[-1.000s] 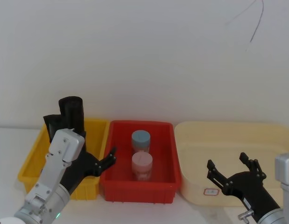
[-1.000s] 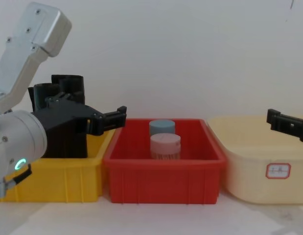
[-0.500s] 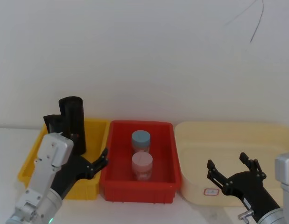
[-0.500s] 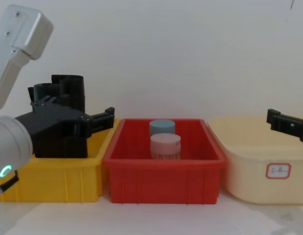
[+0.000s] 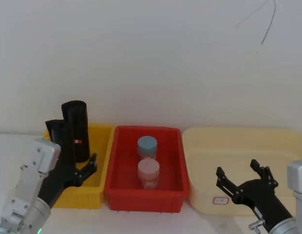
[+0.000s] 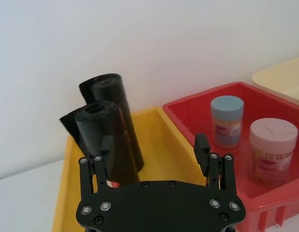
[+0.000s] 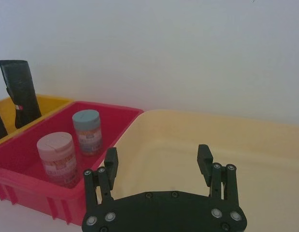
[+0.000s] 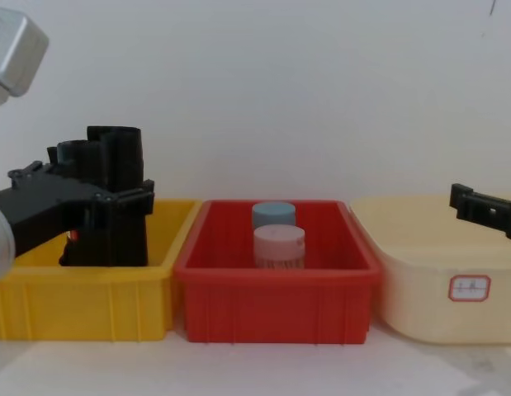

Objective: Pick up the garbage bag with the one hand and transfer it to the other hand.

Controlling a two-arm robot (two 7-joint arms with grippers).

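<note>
The garbage bag [image 5: 75,127] is a tall black roll standing upright at the back of the yellow bin [image 5: 100,142]. A second, shorter black roll [image 5: 55,131] leans beside it. My left gripper [image 5: 77,166] hangs open over the front of that bin, just short of the rolls. In the left wrist view its fingers [image 6: 106,146] spread wide, with the nearer roll [image 6: 102,133] just past one tip and nothing held. The chest view puts the left gripper [image 8: 90,188] level with the rolls [image 8: 121,148]. My right gripper [image 5: 237,169] waits open over the cream bin's [image 5: 238,141] front edge.
A red bin [image 5: 141,199] between the yellow and cream bins holds a blue-lidded jar [image 5: 147,145] and a pink-lidded jar [image 5: 148,171]. A white wall rises close behind all three bins. Bare white table runs along the front.
My left arm has drawn back and to the left, from the edge of the red bin to the front of the yellow bin. The right gripper and the rolls have not moved.
</note>
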